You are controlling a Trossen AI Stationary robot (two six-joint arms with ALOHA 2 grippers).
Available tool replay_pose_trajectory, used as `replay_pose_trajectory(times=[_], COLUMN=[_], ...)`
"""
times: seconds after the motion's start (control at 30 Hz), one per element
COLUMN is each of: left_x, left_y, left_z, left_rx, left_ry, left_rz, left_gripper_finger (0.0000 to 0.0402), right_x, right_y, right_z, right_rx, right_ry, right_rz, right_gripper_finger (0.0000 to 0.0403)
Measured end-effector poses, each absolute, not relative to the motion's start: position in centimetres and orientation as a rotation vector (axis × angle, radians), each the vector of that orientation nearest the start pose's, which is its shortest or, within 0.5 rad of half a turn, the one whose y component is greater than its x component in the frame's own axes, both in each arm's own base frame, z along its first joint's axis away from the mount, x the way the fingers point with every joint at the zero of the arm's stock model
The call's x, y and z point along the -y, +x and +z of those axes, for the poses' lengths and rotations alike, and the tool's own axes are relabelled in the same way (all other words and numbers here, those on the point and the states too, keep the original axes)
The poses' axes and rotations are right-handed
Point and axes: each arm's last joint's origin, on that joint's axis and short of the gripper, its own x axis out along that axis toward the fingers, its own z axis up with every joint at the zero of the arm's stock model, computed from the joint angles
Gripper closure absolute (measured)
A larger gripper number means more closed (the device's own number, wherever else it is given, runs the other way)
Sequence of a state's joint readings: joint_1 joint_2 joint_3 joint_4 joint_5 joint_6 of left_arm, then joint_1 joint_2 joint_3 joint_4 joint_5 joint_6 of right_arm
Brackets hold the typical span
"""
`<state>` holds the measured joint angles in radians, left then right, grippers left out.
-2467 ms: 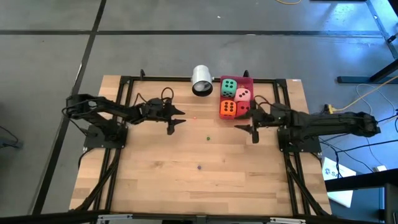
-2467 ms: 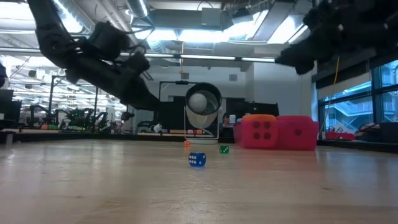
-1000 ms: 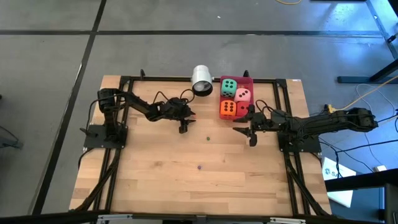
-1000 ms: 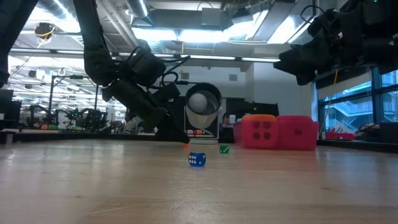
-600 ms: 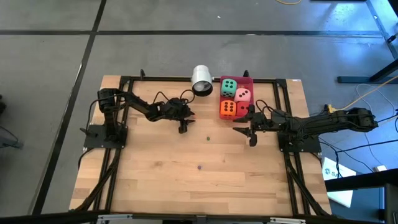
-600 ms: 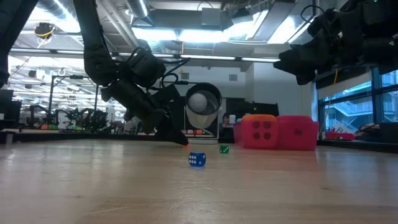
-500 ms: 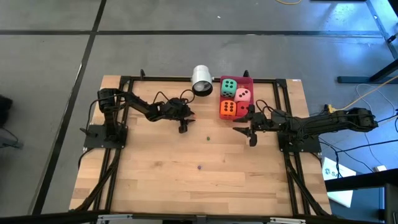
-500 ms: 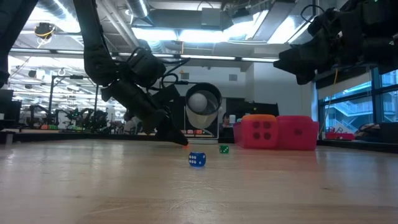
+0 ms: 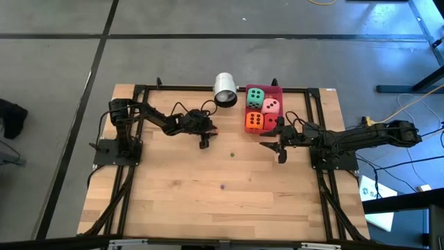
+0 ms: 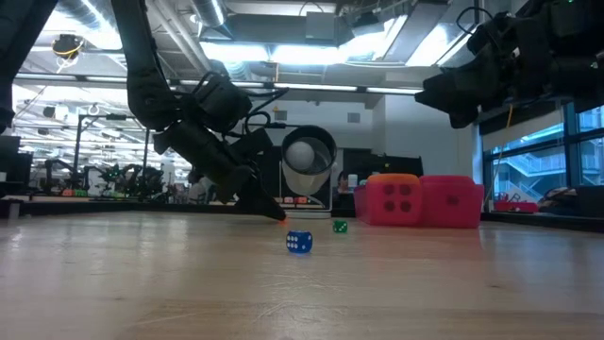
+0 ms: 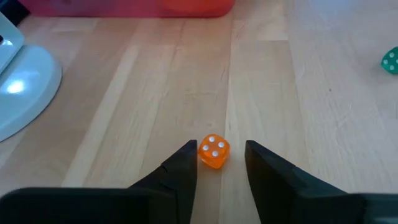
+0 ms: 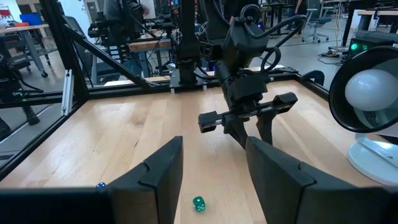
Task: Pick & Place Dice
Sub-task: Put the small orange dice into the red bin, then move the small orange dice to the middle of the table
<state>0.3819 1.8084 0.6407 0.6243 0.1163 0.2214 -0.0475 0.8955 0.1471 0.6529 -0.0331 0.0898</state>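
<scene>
Tabletop of pale wooden planks (image 9: 180, 201), read from its front edge towards the back. Nearest we find a small blue die with white pips (image 10: 298, 243), alone on the boards and well apart from both arms. Beyond it lies a small green die (image 9: 232, 155), between the two grippers and touched by neither.

Level with it, the left gripper (image 9: 207, 136) is lowered to the table. In the left wrist view its two dark fingers (image 11: 180, 171) stand apart on either side of a small translucent orange die (image 11: 213, 152), which rests on the wood with four pips up. One finger is at the die's edge, while the other leaves a visible gap, so we read no clamp on it.

The right gripper (image 9: 272, 151) hangs above the table on the opposite side. Its fingers are spread and nothing lies between them.

Farther back, a flat red rectangular tray (image 9: 277, 91) holds four large soft dice packed together: orange (image 9: 254, 120) and red (image 9: 270, 122) in front, green (image 9: 255, 96) and pink (image 9: 272, 105) behind. Just beside the tray, a white lamp stands at the rear edge.
</scene>
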Motion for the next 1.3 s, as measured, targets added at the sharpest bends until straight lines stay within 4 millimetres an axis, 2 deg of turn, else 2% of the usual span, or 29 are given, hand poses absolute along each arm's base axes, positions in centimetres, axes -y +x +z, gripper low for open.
replay_pose_trajectory(times=[0.23,1.3], left_x=[-11.46,-11.36], left_y=[29.45,29.44], left_z=[10.84,10.76], left_rx=[-0.553,-0.551], left_ry=[0.080,0.080], left_rz=[0.197,0.161], left_gripper_finger=[0.0308,0.0400], right_x=[0.72,0.72], right_y=[17.14,17.14], right_z=[17.76,17.75], right_rx=[-0.095,-0.095], right_ry=[0.094,0.092], right_rz=[-0.019,-0.019], right_gripper_finger=[0.0227,0.0227])
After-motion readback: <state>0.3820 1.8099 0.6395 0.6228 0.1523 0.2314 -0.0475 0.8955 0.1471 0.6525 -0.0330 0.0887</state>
